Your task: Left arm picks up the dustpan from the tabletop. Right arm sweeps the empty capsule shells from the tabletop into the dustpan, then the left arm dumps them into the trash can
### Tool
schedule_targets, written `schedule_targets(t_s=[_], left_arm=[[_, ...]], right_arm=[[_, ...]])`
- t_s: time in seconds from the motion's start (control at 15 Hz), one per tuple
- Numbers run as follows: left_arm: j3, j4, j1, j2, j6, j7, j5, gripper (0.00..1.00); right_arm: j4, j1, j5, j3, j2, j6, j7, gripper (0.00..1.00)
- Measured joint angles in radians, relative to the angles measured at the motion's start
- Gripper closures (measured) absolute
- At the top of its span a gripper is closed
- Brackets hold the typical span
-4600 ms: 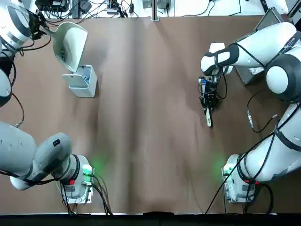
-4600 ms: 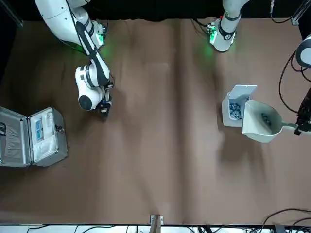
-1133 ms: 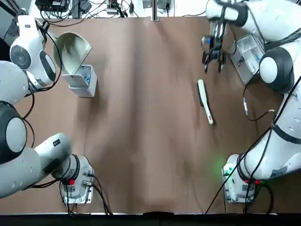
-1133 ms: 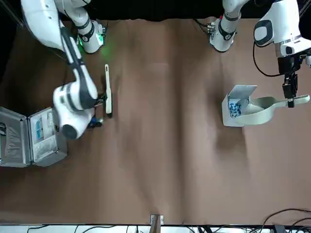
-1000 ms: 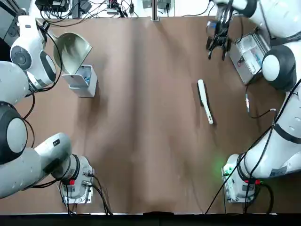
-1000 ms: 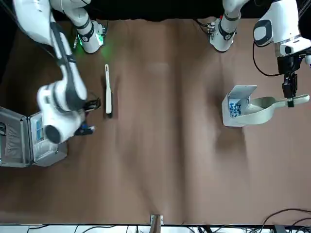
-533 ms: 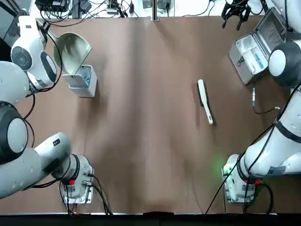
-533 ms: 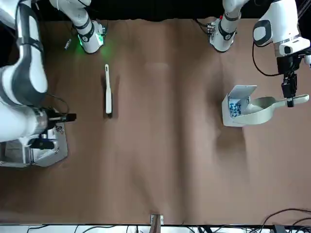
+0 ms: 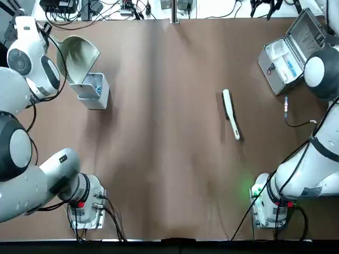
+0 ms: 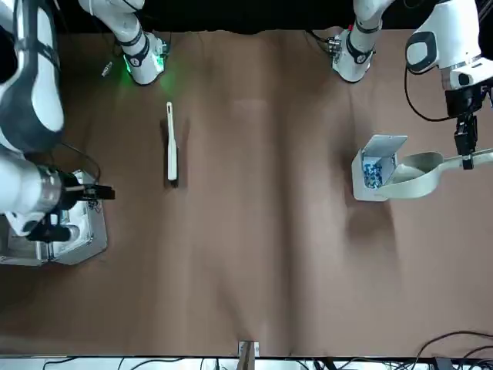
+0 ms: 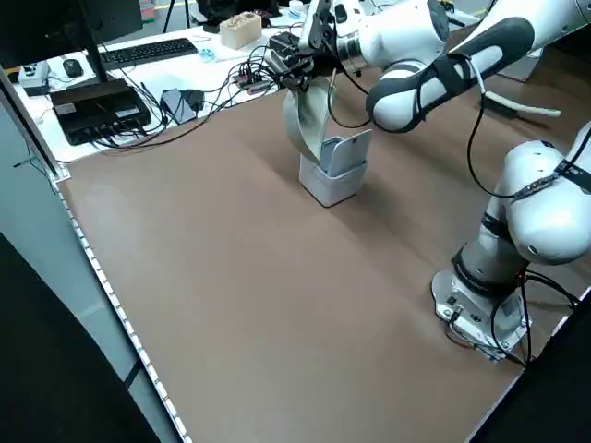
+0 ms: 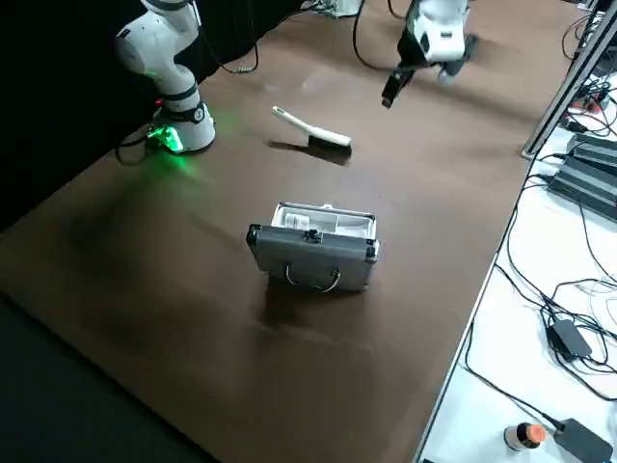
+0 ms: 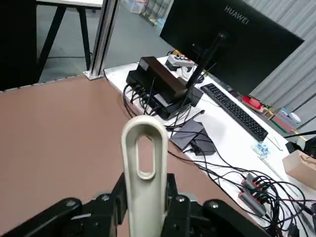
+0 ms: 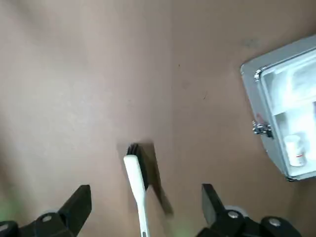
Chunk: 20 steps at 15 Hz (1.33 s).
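Observation:
The cream dustpan [image 9: 78, 54] hangs tilted at the far left of the tabletop [image 9: 164, 148], its lip over the open grey trash can [image 9: 93, 90]. My left gripper [image 13: 144, 197] is shut on the dustpan's thin handle [image 10: 479, 159]. Small bluish-white bits lie inside the trash can [image 10: 373, 173]; I cannot tell whether they are the capsule shells, and none show on the tabletop. My right gripper [image 9: 264, 6] is open and raised high past the table's far right edge, holding nothing.
A slim white brush [image 9: 230, 113] lies loose on the right half of the table. An open metal case [image 9: 287, 54] stands at the far right. Cables, a keyboard and a monitor sit beyond the far edge.
My open right gripper has left the brush lying on the table and risen away past the metal case to the far edge. The left gripper has lifted the dustpan's handle a little over the trash can.

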Motion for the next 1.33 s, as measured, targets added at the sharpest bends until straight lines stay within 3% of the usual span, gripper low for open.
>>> schedule_targets(t_s=[0.27, 0.67, 1.07, 1.33], left_arm=[[-0.016, 0.016, 0.015, 0.0, -0.021, 0.005, 0.0, 0.67], [-0.088, 0.021, 0.017, -0.005, -0.019, 0.03, 0.0, 0.67], [-0.115, 0.022, 0.032, -0.018, -0.012, 0.109, 0.0, 0.67], [-0.118, 0.022, 0.034, -0.018, -0.012, 0.109, 0.0, 0.67]], right_arm=[[0.0, -0.014, -0.001, -0.011, -0.081, -0.015, 0.0, 0.01], [0.0, -0.03, -0.013, -0.017, -0.103, -0.017, 0.006, 0.01], [-0.004, -0.13, -0.032, -0.025, -0.167, -0.039, 0.011, 0.01], [-0.019, -0.156, -0.032, -0.026, -0.164, -0.036, 0.011, 0.01]])
